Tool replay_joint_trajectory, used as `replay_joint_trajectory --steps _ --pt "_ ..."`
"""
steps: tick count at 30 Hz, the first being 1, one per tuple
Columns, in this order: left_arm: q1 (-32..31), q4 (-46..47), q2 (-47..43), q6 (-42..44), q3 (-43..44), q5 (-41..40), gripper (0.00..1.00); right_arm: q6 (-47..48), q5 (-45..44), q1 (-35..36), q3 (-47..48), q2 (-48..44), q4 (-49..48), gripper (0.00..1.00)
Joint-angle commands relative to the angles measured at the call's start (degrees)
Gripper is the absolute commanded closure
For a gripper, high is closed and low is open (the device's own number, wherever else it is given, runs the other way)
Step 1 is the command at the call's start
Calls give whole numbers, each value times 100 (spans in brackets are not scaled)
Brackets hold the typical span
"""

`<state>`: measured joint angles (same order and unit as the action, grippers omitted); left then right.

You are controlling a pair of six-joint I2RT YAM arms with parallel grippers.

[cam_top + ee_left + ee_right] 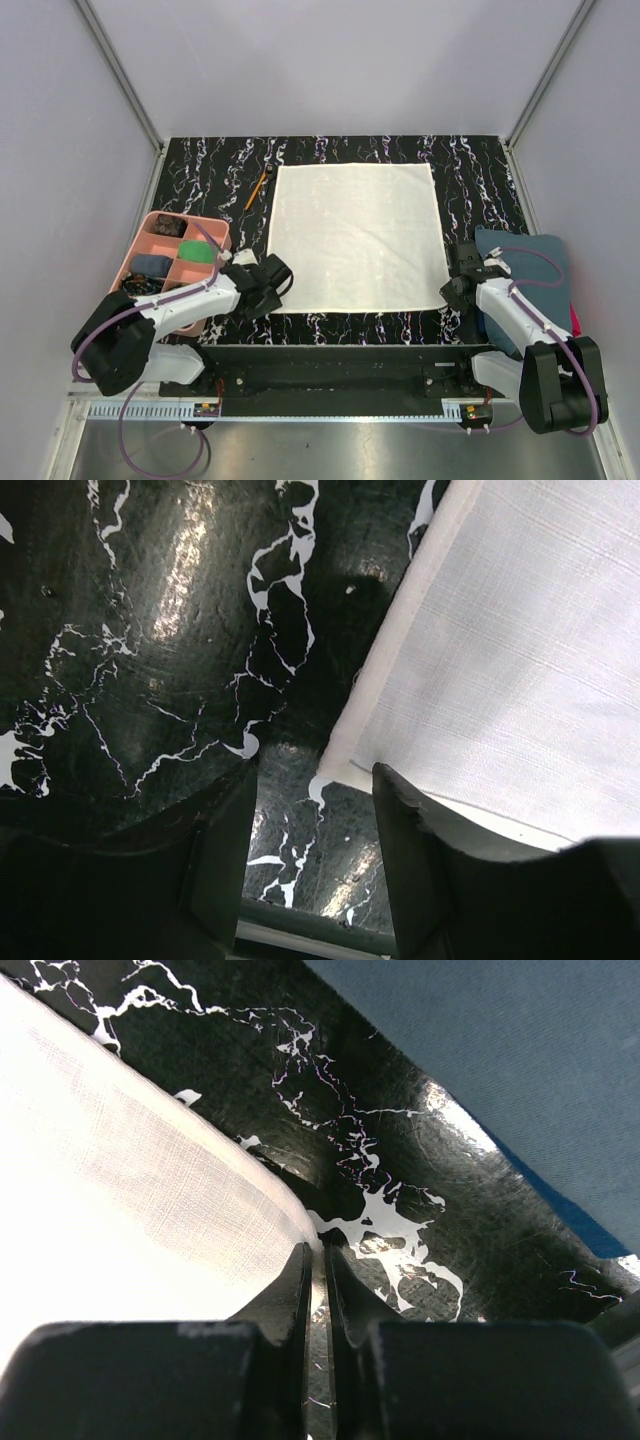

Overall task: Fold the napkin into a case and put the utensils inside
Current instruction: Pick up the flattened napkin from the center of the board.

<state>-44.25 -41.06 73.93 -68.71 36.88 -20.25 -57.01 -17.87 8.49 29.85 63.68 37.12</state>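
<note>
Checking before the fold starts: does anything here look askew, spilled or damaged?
Nothing looks spilled or damaged. The cream square cloth napkin lies flat and square to the black marbled table. Only the thin orange-handled stick lies at a slant on the table, just off the napkin's far left corner.
</note>
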Motion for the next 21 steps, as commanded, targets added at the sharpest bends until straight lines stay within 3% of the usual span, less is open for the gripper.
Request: replay_joint_trajectory --steps 1,10,21 --pt "-22 63 156 -152 91 -453 48 -29 -103 -23 -40 -136 -91 95" --pt "-22 484 587 -108 -5 -296 58 -55 -129 -23 -58 -233 -83 96" --pt "-22 1196 464 59 -428 109 87 -99 -147 -23 -111 -558 -56 97"
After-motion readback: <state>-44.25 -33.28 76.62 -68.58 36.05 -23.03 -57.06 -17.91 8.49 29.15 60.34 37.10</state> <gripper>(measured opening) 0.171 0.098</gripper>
